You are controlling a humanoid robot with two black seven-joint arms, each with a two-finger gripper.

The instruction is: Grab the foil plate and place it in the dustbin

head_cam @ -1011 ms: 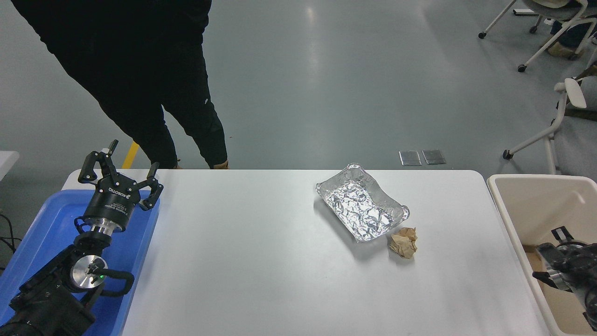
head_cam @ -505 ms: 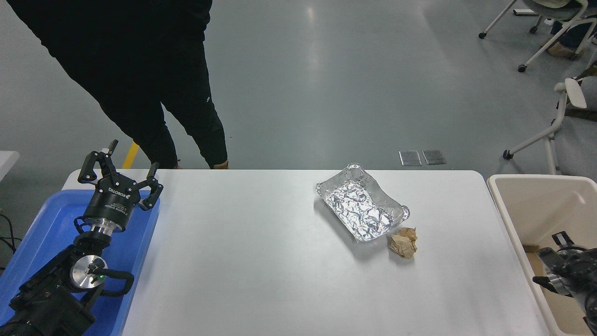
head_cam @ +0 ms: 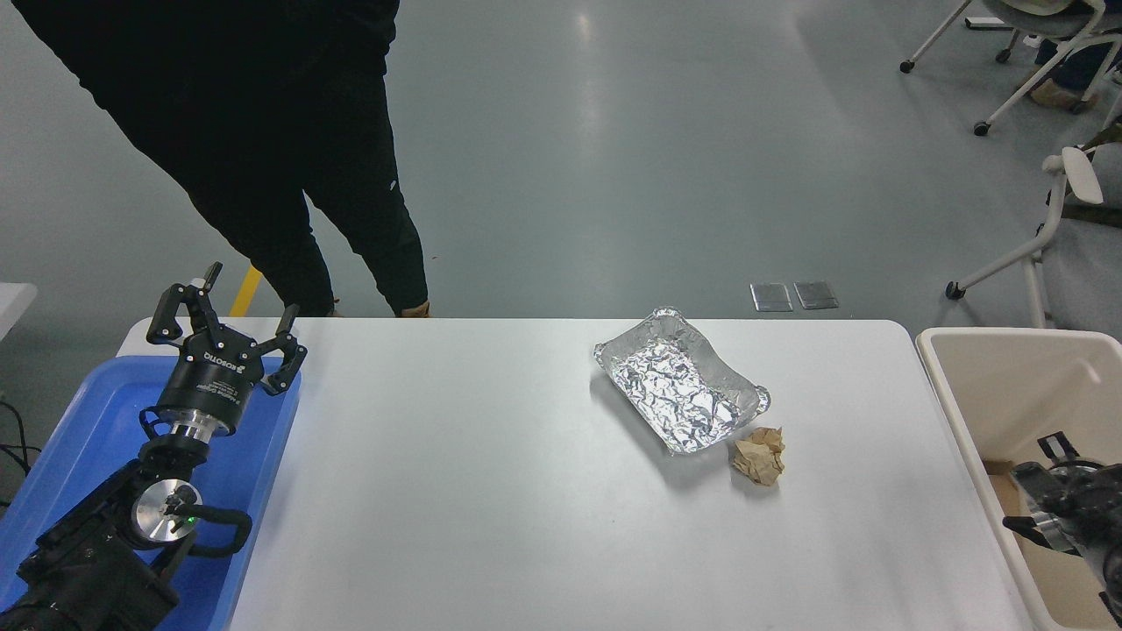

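The foil plate (head_cam: 680,392) lies upright on the white table (head_cam: 491,491), right of the middle and near the far edge, with nothing in it. The beige dustbin (head_cam: 964,412) stands against the table's right edge. My right gripper (head_cam: 1056,499) is at the lower right, over the dustbin's opening and well away from the plate; only part of it shows. My left gripper (head_cam: 226,317) is parked open and empty over the blue tray at the lower left.
A crumpled brown paper ball (head_cam: 759,456) lies just at the plate's near right corner. A shallow blue tray (head_cam: 61,438) sits at the table's left end. A person in black (head_cam: 289,175) stands behind the far left edge. Chairs stand at the far right.
My right gripper has stayed almost in place over the dustbin. The plate, the paper ball and my left arm have not moved.
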